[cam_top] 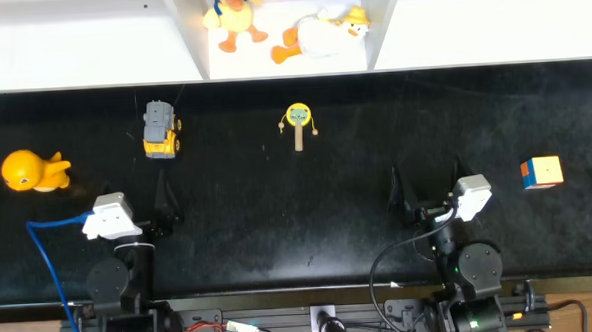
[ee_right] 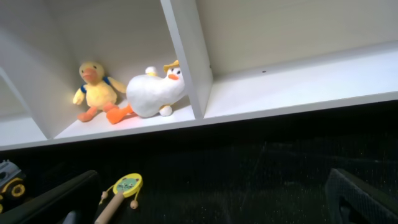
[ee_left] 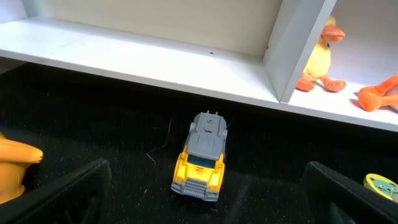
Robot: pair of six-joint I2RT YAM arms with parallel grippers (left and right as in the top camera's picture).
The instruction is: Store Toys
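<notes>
A yellow and grey toy truck stands on the black mat just ahead of my open left gripper. At the far left of the mat lies an orange duck. A small yellow-green rattle drum sits mid-mat near the shelf. Off to the right is a colour cube. My right gripper hangs open and empty near the front. The middle shelf compartment holds a yellow plush duck and a white plush goose.
The white shelf unit runs along the back edge, with upright dividers between its compartments. A blue cable loops beside the left arm's base.
</notes>
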